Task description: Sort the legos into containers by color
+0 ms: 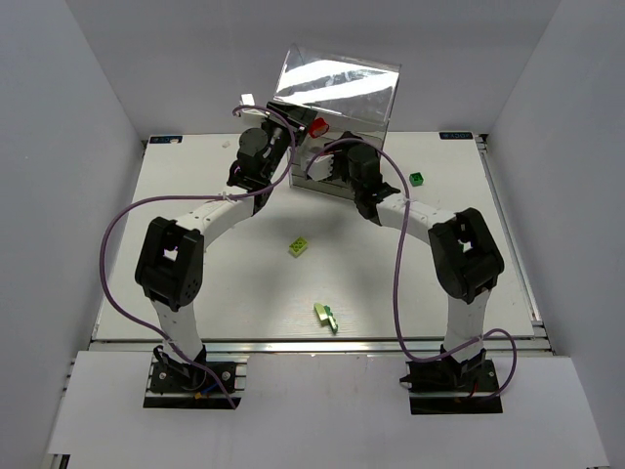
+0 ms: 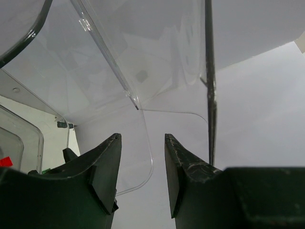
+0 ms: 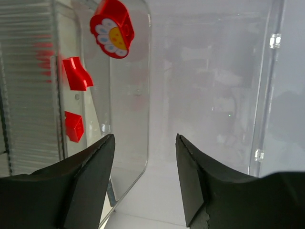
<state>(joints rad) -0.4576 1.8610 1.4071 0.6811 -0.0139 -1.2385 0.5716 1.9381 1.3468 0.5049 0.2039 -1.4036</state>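
The left claw point(image 2: 142, 138), half open, straddles a clear edge of the box point(image 1: 337, 83), probably steadying it; the right claw point(image 3: 145, 138) gapes empty beside 3 red legos point(image 3: 112, 28) inside.

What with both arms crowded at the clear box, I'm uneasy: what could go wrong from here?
The clear container looks tilted, with the left gripper and right gripper both at it; a nudge might tip it and spill the red legos inside.
The right gripper's open fingers sit close to a clear drawer wall and may snag it when pulling back.
The yellow-green brick lies between the arms and could get swept aside.
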